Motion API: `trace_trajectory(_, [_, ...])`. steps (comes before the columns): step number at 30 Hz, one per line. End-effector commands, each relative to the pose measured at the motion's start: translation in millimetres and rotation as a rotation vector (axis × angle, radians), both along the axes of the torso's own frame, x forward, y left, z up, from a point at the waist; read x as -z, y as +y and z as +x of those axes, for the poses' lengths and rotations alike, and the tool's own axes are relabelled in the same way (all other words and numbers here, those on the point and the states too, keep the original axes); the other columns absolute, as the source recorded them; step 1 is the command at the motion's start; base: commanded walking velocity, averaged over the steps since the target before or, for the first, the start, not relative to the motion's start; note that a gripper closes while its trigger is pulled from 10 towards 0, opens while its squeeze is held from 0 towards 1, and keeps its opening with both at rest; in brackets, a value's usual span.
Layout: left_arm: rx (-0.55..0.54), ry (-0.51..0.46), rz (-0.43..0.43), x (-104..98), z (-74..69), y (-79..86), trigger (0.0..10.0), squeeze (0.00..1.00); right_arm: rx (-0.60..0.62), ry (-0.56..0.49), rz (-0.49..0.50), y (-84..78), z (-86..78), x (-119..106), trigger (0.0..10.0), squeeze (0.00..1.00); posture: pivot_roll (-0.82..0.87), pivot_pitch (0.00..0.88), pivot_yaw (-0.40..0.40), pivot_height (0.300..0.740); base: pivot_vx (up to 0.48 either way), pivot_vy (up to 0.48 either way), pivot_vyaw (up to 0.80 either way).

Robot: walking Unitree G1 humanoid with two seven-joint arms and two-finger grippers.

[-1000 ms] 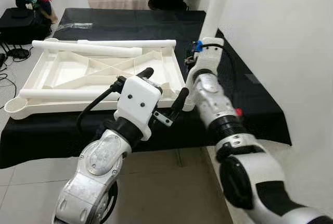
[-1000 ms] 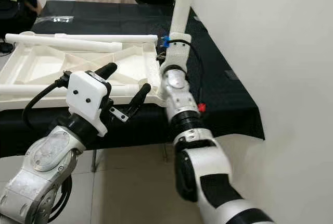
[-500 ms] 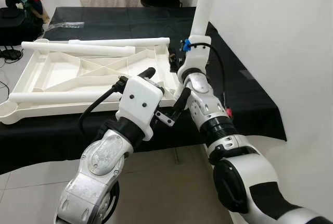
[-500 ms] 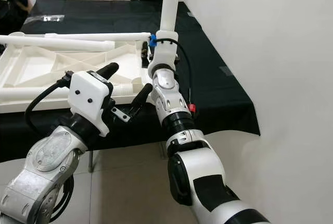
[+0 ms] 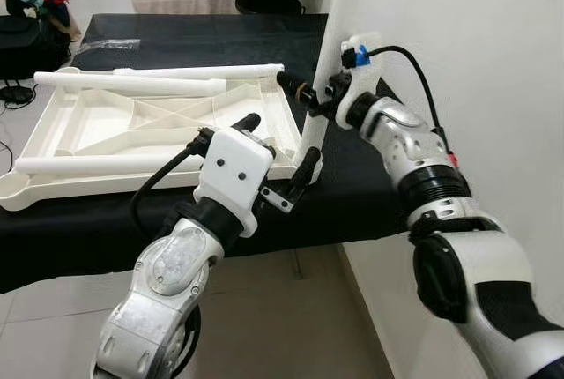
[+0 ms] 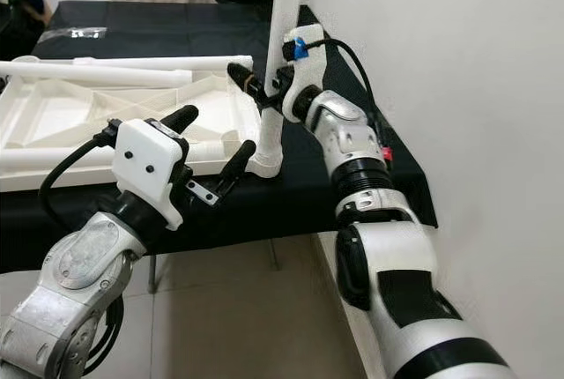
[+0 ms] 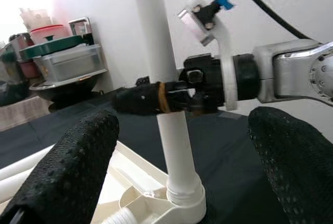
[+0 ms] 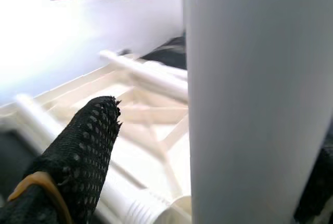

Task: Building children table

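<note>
Right claw [image 6: 262, 97] has swung sideways, open around upright leg [image 6: 280, 35]; left claw [image 5: 280, 145] open.

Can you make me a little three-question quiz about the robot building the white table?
1. True or false: the right claw grips the upright table leg.
2. Where does that leg's foot sit? A) corner socket of the upside-down tabletop B) the floor
3. Fill in: the left claw is ____.

Key: 1 false; 2 A; 3 open
</note>
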State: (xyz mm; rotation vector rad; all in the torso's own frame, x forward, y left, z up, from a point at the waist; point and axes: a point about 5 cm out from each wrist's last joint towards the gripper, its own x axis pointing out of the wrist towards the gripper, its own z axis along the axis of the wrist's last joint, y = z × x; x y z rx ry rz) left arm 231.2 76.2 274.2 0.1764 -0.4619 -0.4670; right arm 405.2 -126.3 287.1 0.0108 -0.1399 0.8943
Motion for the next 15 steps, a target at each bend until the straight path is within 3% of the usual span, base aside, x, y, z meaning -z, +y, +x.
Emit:
trace_trajectory(1, [0.010, 0.003, 0.009, 1, 0.6, -2.1, 10.0, 0.00, -0.086, 0.026, -0.009, 7.8, -3.3, 11, 10.0, 0.00, 0.07, 0.133, -0.101, 0.740, 0.000, 0.000, 0.00])
trace_trajectory(2, [0.010, 0.000, 0.011, 0, 0.7, -1.7, 10.0, 0.00, -0.236, 0.058, 0.010, 8.8, -9.0, 15, 10.0, 0.00, 0.08, 0.135, -0.099, 0.740, 0.000, 0.000, 0.00])
trace_trajectory(4, [0.009, 0.000, 0.012, 0, 0.5, -1.2, 10.0, 0.00, -0.292, 0.096, 0.035, 11.6, -9.8, 18, 10.0, 0.00, 0.09, 0.137, -0.098, 0.740, 0.000, 0.000, 0.00])
trace_trajectory(7, [0.013, 0.000, 0.007, -1, 0.0, -1.6, 10.0, 0.00, -0.269, 0.114, 0.026, 16.9, -7.6, 21, 10.0, 0.00, 0.09, 0.138, -0.102, 0.740, 0.000, 0.000, 0.00])
trace_trajectory(10, [0.026, 0.005, -0.002, -1, -0.7, -3.0, 10.0, 0.00, -0.253, 0.124, 0.044, 19.8, -6.4, 23, 9.3, 0.00, 0.09, 0.137, -0.103, 0.740, 0.000, 0.000, 0.00])
trace_trajectory(11, [0.033, 0.014, -0.005, 0, -1.1, -3.8, 10.0, 0.00, -0.270, 0.135, 0.069, 21.1, -6.9, 23, 2.4, 0.00, 0.09, 0.139, -0.100, 0.740, 0.000, 0.000, 0.00])
trace_trajectory(12, [0.033, 0.014, -0.005, 0, -1.1, -3.8, 10.0, 0.00, -0.270, 0.135, 0.069, 21.1, -6.9, 23, 2.4, 0.00, 0.09, 0.139, -0.100, 0.740, 0.000, 0.000, 0.00])
trace_trajectory(13, [0.038, 0.020, -0.001, 1, -1.6, -4.7, 10.0, 0.00, -0.285, 0.146, 0.091, 22.0, -7.4, 24, 0.0, 0.00, 0.09, 0.138, -0.099, 0.740, 0.000, 0.000, 0.00])
trace_trajectory(15, [0.040, 0.022, 0.001, 2, -1.9, -5.2, 10.0, 0.00, -0.270, 0.149, 0.103, 23.0, -6.6, 24, 0.0, 0.00, 0.09, 0.138, -0.100, 0.740, 0.000, 0.000, 0.00])
